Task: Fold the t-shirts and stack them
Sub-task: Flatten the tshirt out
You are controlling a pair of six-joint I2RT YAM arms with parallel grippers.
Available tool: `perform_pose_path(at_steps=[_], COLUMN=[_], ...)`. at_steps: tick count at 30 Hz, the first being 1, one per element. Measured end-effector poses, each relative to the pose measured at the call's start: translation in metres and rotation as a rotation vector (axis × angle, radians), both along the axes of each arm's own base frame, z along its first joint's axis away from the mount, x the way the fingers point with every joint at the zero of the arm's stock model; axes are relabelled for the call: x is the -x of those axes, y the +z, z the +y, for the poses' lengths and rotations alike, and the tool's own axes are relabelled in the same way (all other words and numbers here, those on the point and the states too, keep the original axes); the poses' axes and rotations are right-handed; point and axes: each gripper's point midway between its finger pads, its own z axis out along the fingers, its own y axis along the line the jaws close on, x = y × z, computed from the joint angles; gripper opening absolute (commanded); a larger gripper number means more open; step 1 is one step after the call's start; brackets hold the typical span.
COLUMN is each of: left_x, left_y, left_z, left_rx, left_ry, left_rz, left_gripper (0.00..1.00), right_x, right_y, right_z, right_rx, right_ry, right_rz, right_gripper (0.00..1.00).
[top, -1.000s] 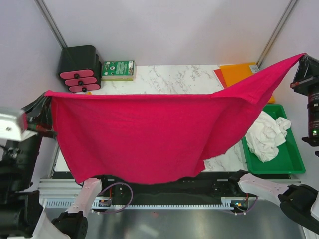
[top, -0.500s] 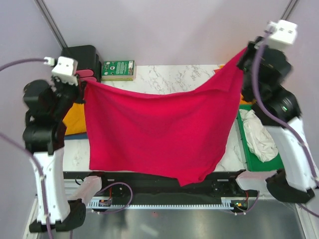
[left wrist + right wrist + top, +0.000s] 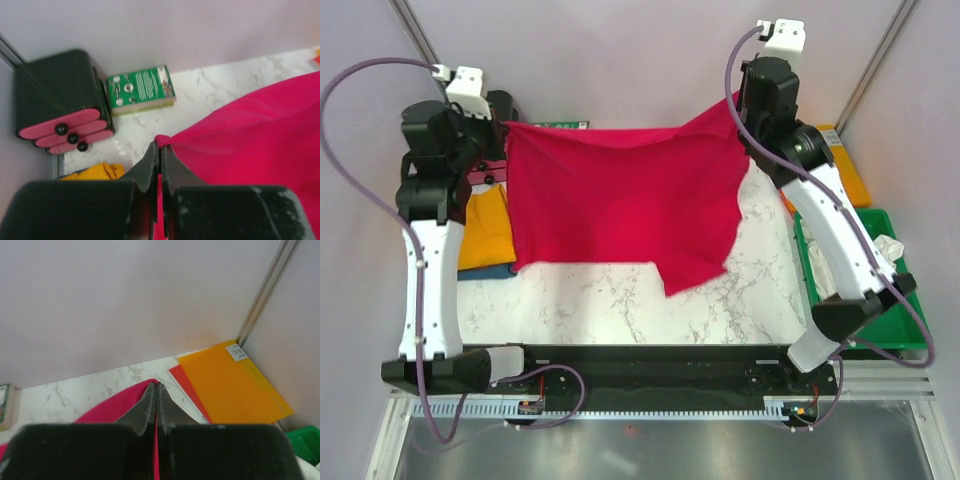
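Stretched in the air over the white marble table, between both raised arms: the crimson-red t-shirt, top edge taut along the far side, lower hem loose with one corner drooping toward the right. Pinched at its left top corner by the left gripper, jaws narrowed right down onto a fold of red cloth. Pinched at its right top corner by the right gripper, clamped just as tight on the cloth's edge. Seen best from above: a green tray at the right edge holding a crumpled white t-shirt (partly behind the right arm), and at the left a golden-yellow t-shirt lying on a blue t-shirt, just a strip of it showing. Clearer from the right wrist: a flat orange sheet in the far right corner, lying on a red sheet, with a small white sticker at its far corner, print too small to read. Clearer from the left wrist: a black holder in the far left corner, and just beside it a green box with white print and round marks, too blurred to read.
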Motion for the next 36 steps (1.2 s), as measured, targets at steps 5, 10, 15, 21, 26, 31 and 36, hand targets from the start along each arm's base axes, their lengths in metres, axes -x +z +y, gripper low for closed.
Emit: perform_pose_path(at_steps=[5, 10, 15, 21, 26, 31, 36], left_x=[0.081, 0.225, 0.341, 0.330, 0.252, 0.157, 0.079], left_y=[0.095, 0.184, 0.224, 0.201, 0.151, 0.064, -0.038], left_z=[-0.014, -0.029, -0.036, -0.035, -0.031, -0.026, -0.022], left_rx=[0.040, 0.024, -0.002, 0.005, 0.017, 0.021, 0.034], left_ry=[-0.047, -0.104, -0.121, -0.115, -0.109, -0.106, -0.104], left_rz=[-0.235, -0.552, -0.794, -0.704, -0.463, -0.196, 0.062], left_gripper=[0.02, 0.02, 0.02, 0.02, 0.02, 0.02, 0.02], right_x=[0.098, 0.200, 0.265, 0.266, 0.230, 0.176, 0.086], right_y=[0.065, 0.143, 0.178, 0.175, 0.150, 0.105, 0.034], right_z=[0.038, -0.031, -0.109, -0.115, -0.084, -0.042, -0.033], right_rx=[0.005, -0.160, -0.304, -0.291, -0.170, -0.029, 0.050], right_ry=[0.157, 0.164, 0.091, 0.057, 0.024, -0.005, -0.085], right_rz=[-0.142, -0.351, -0.492, -0.478, -0.382, -0.277, -0.139], right_gripper=[0.00, 0.00, 0.00, 0.00, 0.00, 0.00, 0.00])
